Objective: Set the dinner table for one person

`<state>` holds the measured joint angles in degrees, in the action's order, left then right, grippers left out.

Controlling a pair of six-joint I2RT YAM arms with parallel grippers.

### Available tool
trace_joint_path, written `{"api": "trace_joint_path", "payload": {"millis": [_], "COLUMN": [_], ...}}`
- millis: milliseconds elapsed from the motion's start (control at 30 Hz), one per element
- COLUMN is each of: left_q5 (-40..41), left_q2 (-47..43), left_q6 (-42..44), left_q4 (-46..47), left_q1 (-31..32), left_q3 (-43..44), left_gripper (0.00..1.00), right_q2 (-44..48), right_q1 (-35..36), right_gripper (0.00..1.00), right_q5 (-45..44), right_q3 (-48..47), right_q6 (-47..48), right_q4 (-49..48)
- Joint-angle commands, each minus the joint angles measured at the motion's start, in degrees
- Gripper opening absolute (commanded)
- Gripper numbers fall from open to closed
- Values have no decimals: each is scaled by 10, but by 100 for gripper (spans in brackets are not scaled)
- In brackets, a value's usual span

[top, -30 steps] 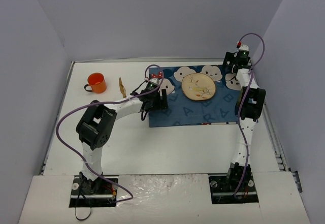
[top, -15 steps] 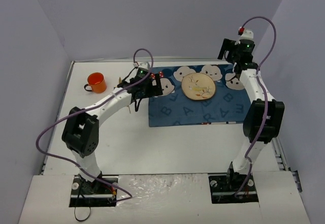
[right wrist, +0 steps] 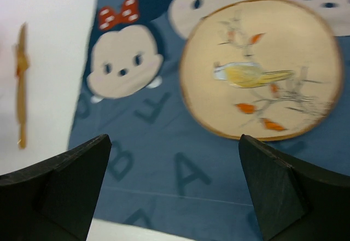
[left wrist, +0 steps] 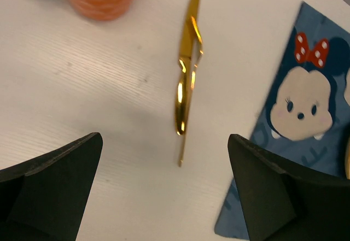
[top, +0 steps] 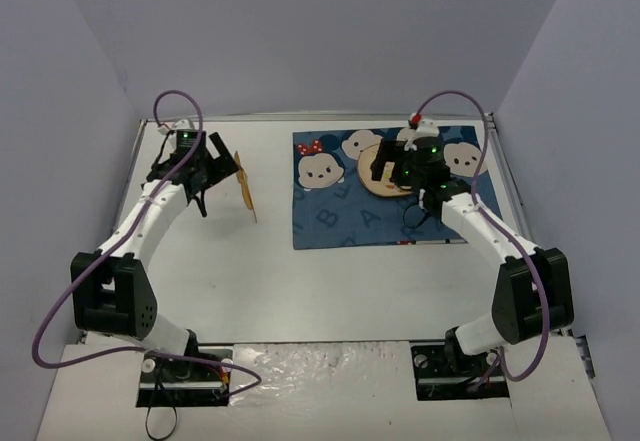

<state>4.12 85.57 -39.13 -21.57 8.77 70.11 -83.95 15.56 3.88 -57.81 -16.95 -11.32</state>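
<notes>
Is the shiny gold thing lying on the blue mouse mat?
No, the gold cutlery lies on the bare white table, off to the side of the blue mat.

White dinner table (top: 350,281), flat and level.
The tabletop was a large white rectangle with a faint streaked grain in the close views and a thin metal rim visible along its left, right and far edges. It was by far the biggest thing in the overhead view. A blue cartoon-printed mat (top: 340,221) lay flat on its far right part, leaving most of the white surface bare.
</notes>
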Motion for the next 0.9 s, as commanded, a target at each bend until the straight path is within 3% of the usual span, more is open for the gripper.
{"api": "trace_joint_path", "payload": {"millis": [0, 167, 433, 633, 867], "left_q5": [-12, -57, -107, -167, -148], "left_q2": [14, 86, 241, 331, 407], "left_q6": [94, 197, 423, 492, 506], "left_q4": [-16, -24, -106, -146, -166], "left_q1": [-74, -158, -174, -174, -174], "left_q3": [84, 188, 383, 457, 526], "left_gripper": [97, 94, 92, 88, 79], "right_q2": [35, 35, 34, 27, 28], "right_q1": [72, 136, 220, 248, 255], "right_gripper": [100, 100, 100, 100, 100], "right_q5": [12, 39, 49, 57, 56], "right_q3": [18, 52, 91, 117, 131], "right_q6": [-1, 8, 6, 3, -6], "right_q4": [-53, -70, -92, -85, -91]}}
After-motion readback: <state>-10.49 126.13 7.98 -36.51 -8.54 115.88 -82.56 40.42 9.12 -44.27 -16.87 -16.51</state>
